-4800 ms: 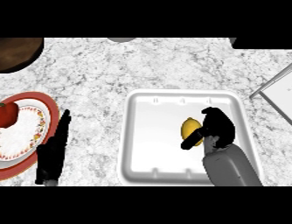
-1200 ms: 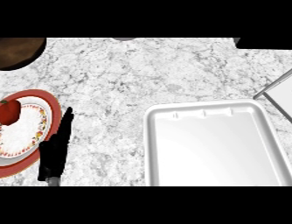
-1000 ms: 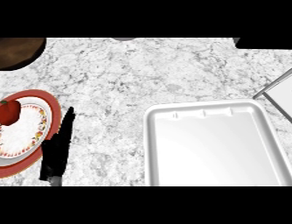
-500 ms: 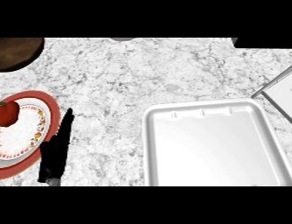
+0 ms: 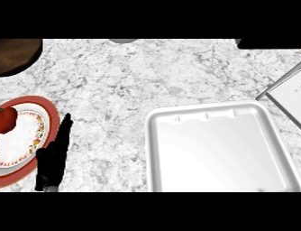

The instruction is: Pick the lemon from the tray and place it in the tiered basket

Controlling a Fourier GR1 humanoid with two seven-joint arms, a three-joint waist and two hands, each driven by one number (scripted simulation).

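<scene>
Apparently the carrying or placing step is in hand, since the white tray (image 5: pixel 220 151) on the marble tabletop (image 5: pixel 146 72) holds nothing and the lemon shows nowhere in the head view, so where it is and how it looks cannot be told. The right robot hand is out of sight as well, and whether it grasps the fruit is beyond knowing from this view. The left robot hand (image 5: pixel 52 158) rests at the lower left with its fingers straight and released, lying just beside a red-rimmed plate (image 5: pixel 37 135) that carries a red fruit (image 5: pixel 5 119) on its upper edge. A dark brown bowl (image 5: pixel 6 56) sits at the upper left corner, and a pale framed structure (image 5: pixel 299 97) enters from the right edge, possibly part of the tiered basket, though that is uncertain. If the lemon is being carried, the next move calls for bringing it over a basket tier and lowering it in before letting go.
</scene>
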